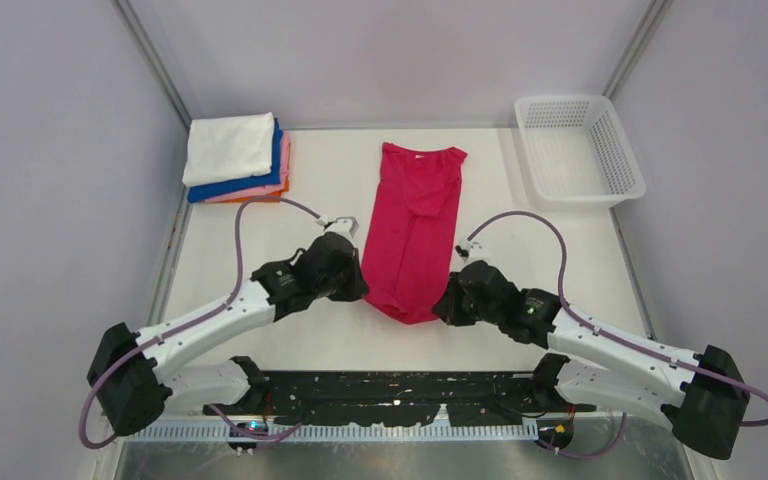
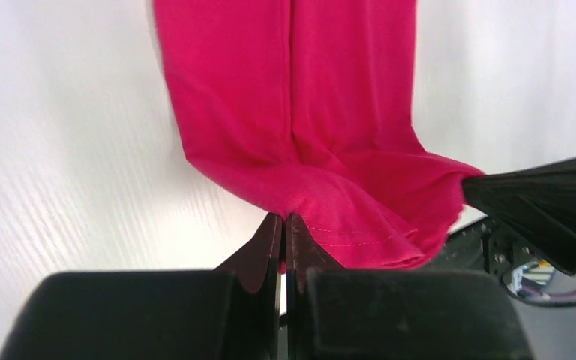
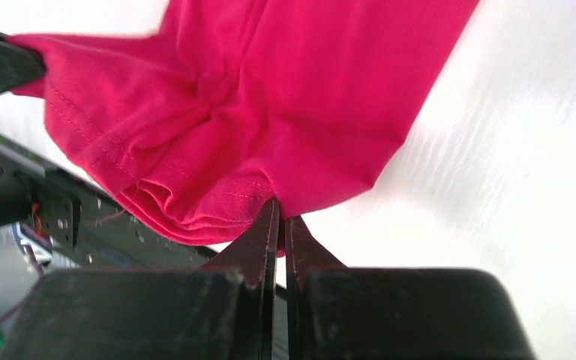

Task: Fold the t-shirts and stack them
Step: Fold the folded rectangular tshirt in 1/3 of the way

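From above, the magenta shirt (image 1: 412, 230) lies mid-table, its long axis running from near edge to far edge, collar toward the far edge. Folded shirts (image 1: 235, 158) fill the far left corner and a basket (image 1: 580, 150) the far right, with bare table (image 1: 560, 270) on either side. Both arms reach low and inward. Left wrist: the left gripper (image 2: 285, 225) pinches the bunched hem. Right wrist: the right gripper (image 3: 281, 214) is clamped on the hem's other corner.
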`<act>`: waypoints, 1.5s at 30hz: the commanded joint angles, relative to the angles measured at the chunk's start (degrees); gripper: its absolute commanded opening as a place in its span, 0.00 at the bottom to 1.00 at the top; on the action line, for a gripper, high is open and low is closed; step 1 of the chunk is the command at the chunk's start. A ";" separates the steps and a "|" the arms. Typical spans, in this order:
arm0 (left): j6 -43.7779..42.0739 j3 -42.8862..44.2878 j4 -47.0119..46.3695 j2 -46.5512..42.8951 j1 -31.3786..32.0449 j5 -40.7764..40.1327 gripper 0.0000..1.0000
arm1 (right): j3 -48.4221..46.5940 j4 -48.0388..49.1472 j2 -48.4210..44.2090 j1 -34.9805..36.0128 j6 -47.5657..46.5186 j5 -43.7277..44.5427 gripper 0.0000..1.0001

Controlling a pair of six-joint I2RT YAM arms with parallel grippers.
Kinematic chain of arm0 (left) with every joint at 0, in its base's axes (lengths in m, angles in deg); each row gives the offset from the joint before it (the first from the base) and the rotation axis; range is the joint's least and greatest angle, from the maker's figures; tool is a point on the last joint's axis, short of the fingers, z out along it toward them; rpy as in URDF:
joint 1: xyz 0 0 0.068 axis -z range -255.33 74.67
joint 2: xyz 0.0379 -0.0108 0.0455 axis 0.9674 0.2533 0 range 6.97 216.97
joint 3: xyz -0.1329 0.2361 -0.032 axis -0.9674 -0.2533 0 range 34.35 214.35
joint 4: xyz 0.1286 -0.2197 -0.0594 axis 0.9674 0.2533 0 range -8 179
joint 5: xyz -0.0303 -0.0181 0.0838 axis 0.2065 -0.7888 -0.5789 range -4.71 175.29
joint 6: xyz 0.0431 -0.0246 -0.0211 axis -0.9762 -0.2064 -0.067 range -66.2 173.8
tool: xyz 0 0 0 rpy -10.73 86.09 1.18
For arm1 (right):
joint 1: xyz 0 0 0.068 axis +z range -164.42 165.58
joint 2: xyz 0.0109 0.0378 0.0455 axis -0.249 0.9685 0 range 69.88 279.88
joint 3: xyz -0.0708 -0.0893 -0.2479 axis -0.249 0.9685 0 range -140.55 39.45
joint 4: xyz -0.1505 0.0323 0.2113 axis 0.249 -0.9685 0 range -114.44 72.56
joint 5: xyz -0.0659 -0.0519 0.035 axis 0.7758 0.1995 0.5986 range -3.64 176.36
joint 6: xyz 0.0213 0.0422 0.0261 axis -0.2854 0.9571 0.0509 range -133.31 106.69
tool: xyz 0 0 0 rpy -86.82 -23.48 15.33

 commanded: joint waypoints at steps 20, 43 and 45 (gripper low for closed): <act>-12.78 31.07 1.48 30.95 -15.33 5.36 0.00 | -16.48 14.39 23.23 -28.12 -17.31 -12.41 0.05; -13.68 55.01 9.43 54.85 -21.12 9.65 0.04 | -26.26 19.72 43.27 -36.36 -15.17 -15.97 0.05; -13.44 56.52 9.21 56.46 -21.64 9.87 0.11 | -26.80 20.69 44.71 -36.75 -14.12 -15.53 0.07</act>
